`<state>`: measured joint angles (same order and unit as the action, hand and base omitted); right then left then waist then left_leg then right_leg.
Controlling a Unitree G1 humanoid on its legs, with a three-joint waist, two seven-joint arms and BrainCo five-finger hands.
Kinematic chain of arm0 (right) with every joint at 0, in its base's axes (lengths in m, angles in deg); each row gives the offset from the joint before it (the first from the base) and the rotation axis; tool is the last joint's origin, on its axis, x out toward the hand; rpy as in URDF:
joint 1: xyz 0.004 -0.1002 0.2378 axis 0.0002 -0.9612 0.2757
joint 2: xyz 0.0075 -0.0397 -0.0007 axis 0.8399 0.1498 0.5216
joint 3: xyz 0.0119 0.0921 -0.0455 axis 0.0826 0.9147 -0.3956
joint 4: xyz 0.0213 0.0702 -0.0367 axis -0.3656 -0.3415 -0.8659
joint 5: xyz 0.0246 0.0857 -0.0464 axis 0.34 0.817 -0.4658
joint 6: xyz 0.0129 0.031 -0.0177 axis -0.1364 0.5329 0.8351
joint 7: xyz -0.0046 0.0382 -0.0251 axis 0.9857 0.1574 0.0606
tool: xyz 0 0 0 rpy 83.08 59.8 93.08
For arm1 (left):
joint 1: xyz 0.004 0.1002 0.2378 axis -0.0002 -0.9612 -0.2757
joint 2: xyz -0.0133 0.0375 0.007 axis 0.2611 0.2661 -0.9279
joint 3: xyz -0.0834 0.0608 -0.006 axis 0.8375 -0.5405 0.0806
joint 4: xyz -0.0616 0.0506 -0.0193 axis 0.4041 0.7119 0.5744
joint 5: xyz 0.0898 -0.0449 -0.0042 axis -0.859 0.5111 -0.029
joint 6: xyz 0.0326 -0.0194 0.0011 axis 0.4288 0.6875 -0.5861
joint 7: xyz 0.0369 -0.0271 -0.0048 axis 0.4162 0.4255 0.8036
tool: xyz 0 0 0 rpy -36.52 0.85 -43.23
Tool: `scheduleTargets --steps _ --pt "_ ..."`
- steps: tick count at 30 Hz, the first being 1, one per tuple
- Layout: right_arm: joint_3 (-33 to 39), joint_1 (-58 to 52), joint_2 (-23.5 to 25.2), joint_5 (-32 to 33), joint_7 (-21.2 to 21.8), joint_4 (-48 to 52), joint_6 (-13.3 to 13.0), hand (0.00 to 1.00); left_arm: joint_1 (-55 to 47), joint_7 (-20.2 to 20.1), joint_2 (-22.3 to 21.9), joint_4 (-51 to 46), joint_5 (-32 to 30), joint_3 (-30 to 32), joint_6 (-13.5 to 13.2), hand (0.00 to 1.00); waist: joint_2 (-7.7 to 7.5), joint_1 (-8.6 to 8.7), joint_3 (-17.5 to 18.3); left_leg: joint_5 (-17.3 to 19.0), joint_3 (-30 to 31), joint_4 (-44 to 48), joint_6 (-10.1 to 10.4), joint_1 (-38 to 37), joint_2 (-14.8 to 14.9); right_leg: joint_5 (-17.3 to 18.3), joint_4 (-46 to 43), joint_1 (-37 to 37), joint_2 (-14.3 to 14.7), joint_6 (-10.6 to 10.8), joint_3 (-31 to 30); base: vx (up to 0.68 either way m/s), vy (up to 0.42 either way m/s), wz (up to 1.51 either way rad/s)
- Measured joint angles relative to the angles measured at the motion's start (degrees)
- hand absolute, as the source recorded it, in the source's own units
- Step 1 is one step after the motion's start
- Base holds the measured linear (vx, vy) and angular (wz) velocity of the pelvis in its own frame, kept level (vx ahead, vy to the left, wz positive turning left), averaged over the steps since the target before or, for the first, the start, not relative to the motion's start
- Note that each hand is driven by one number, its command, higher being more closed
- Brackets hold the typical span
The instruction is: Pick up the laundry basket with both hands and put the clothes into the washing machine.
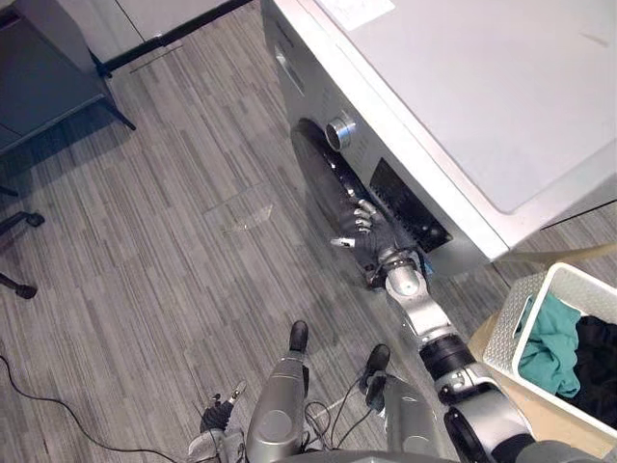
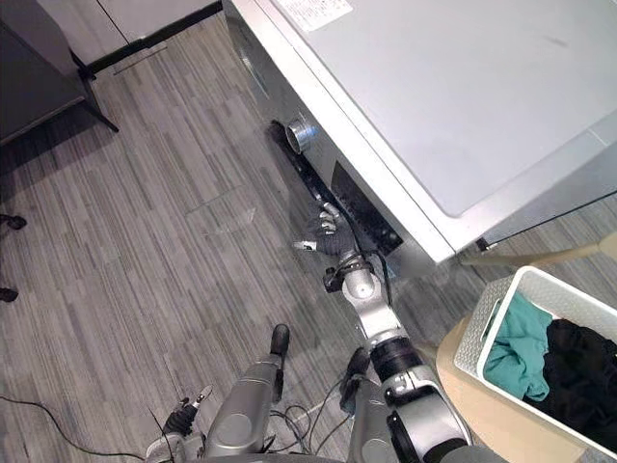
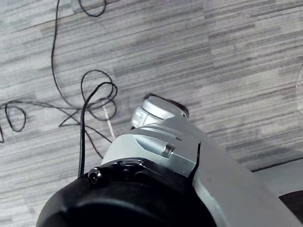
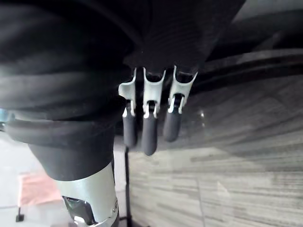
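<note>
The silver washing machine (image 1: pixel 463 96) stands ahead to the right, its dark round door (image 1: pixel 313 164) facing the floor side. My right hand (image 1: pixel 371 231) reaches down to the door's near edge, and its fingers (image 4: pixel 149 127) are spread open by the dark glass there. The white laundry basket (image 1: pixel 540 299) sits at my right on a tan stand (image 2: pixel 482 415), holding a teal garment (image 1: pixel 549 338) and black clothes (image 1: pixel 598 357). My left hand (image 1: pixel 217 420) hangs low at my side with relaxed fingers, far from the basket.
A silver knob (image 1: pixel 339 130) sticks out above the door. A dark cabinet (image 1: pixel 48 77) stands at the far left, with a chair's wheeled foot (image 1: pixel 19 286) beside it. Grey plank floor (image 1: pixel 174 241) lies open between me and the machine.
</note>
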<state>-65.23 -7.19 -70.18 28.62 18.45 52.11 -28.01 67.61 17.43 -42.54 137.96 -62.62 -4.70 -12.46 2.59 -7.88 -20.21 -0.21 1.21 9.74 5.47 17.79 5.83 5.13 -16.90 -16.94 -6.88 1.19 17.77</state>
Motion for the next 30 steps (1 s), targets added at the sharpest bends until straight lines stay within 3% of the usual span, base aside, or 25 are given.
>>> scheduleTargets --steps 8,10,15,20,23,30 --pt "-2.3 -13.7 -1.7 -2.4 0.6 18.8 0.0 0.00 0.1 0.1 0.6 0.6 -0.7 0.1 0.4 0.00 -0.47 1.36 -0.4 -0.4 -2.7 -1.2 -0.2 0.0 0.2 -1.8 1.5 -1.5 0.4 0.3 -2.9 -0.01 0.026 -0.19" --pt "-2.9 -17.7 -2.3 -2.5 1.2 23.1 -1.4 0.00 0.1 0.1 0.9 0.8 -1.7 0.1 0.8 0.00 -0.63 2.74 -0.5 -0.5 -2.9 -1.2 -0.4 0.0 0.0 -2.2 2.2 -1.3 0.4 0.6 -3.3 0.06 0.040 -0.07" --pt "-3.1 -19.6 -2.1 -2.4 2.0 23.7 -3.6 0.00 0.6 0.2 1.3 1.0 -2.6 0.1 0.7 0.00 -1.25 3.86 -0.5 -0.5 -3.2 -1.2 -0.4 -0.3 -0.1 -2.4 2.3 -1.1 0.3 0.7 -3.7 0.01 0.009 -0.03" --pt "-3.1 -20.5 -2.2 -3.5 1.8 23.5 -3.9 0.00 0.7 1.1 1.7 1.2 -2.6 0.2 0.7 0.00 -2.04 3.88 -0.6 -0.5 -3.3 -1.3 -0.4 -0.7 0.1 -3.1 3.0 -0.7 0.7 0.5 -3.9 -0.03 0.010 -0.04" --pt "-3.5 -18.7 -2.1 -5.5 0.4 19.7 -3.8 0.00 0.7 1.7 1.8 1.5 -2.6 0.1 0.7 0.00 -2.18 3.93 -0.5 -0.8 -3.2 -1.7 -0.6 -0.9 0.0 -3.4 3.2 -0.6 0.7 0.5 -3.9 -0.05 0.016 0.03" --pt "-0.8 -3.8 -0.8 -8.3 -3.0 -4.1 -1.5 0.00 0.9 2.7 1.8 1.3 -2.3 -0.5 0.7 0.00 -1.84 3.60 -0.8 -3.2 -1.4 -4.0 -0.5 -0.1 -0.2 -3.5 2.9 -1.4 0.4 0.3 -2.0 -0.04 0.000 0.14"
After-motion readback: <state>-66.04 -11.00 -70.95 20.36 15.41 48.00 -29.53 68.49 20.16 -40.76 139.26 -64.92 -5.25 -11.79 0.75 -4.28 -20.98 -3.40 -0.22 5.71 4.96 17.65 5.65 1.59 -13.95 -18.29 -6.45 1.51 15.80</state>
